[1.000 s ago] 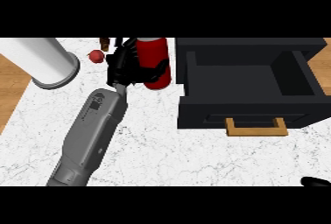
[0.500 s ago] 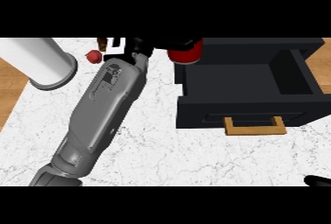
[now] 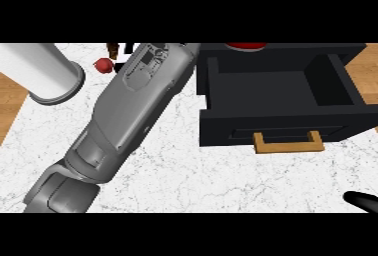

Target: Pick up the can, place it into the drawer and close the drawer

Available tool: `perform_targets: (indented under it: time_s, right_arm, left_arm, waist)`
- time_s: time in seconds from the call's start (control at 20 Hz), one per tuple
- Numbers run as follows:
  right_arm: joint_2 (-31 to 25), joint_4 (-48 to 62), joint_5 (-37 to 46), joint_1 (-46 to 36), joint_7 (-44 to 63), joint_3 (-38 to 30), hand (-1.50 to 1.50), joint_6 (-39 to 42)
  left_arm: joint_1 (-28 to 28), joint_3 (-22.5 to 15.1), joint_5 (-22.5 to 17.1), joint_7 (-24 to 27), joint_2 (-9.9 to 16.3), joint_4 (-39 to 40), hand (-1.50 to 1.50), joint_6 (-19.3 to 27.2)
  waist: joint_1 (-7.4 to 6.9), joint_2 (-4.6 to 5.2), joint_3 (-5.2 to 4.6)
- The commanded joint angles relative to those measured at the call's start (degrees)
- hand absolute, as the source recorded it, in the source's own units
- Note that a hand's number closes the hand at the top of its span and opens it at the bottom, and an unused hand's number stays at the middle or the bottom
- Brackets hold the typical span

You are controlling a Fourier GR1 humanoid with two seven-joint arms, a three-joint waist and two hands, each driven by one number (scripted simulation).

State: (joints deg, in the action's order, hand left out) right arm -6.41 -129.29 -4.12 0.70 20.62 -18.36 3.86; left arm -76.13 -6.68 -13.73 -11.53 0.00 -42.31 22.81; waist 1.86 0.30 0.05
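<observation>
The can (image 3: 246,46) shows only as a sliver of red at the top edge of the head view, just behind the back wall of the open drawer (image 3: 280,90), so it seems to be held up over the drawer's far side. The left hand is out of sight past the top edge; only its grey forearm (image 3: 125,115) runs up across the worktop (image 3: 184,170), so whether its fingers are clamped on the can cannot be told. The right hand (image 3: 363,201) shows only as a dark tip at the lower right edge, its fingers unreadable.

A can of this kind is probably stiff, light and smooth-sided, best taken round its middle. Near the forearm stand a white cylinder (image 3: 44,75) and a small red object (image 3: 103,64), both left of the drawer. The drawer's back wall lies between the can and the compartment; the wooden handle (image 3: 288,142) faces the robot, free for the closing push
</observation>
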Motion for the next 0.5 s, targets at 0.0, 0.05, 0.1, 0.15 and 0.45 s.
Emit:
perform_targets:
  time_s: [0.0, 0.05, 0.1, 0.15, 0.45]
  right_arm:
    - [0.27, 1.18, -2.76, 3.09, -4.27, -1.57, -1.50, 2.57]
    - [-1.63, 1.54, -2.13, 1.02, -1.64, -2.22, -1.50, 2.06]
    - [-1.07, -1.65, -1.56, 0.13, 0.80, -0.69, -1.50, 0.85]
    - [-0.02, -1.35, -2.63, 1.47, 0.55, -0.58, -1.50, 1.13]
    - [0.37, 3.49, 1.40, -2.97, -2.06, 2.44, -1.50, 0.03]
  left_arm:
    - [-6.87, -0.59, -1.19, 1.74, 0.00, 8.34, 1.50, 2.06]
    - [-5.04, -3.31, -3.53, -0.40, 0.00, 5.91, 1.50, 2.10]
    - [-7.31, -2.46, -4.31, 1.50, 0.00, 10.17, 1.50, 2.12]
    - [-9.82, -1.99, -4.06, -0.29, 0.00, 10.18, 1.50, 2.49]
    - [-14.92, -6.94, -7.84, 0.15, 0.00, 17.52, 1.50, 4.69]
  waist:
    - [1.64, 0.36, 0.10]
    - [0.43, 0.01, 0.03]
    - [1.40, 0.30, 0.03]
    - [1.06, 0.17, 0.04]
    - [2.41, 0.73, 0.13]
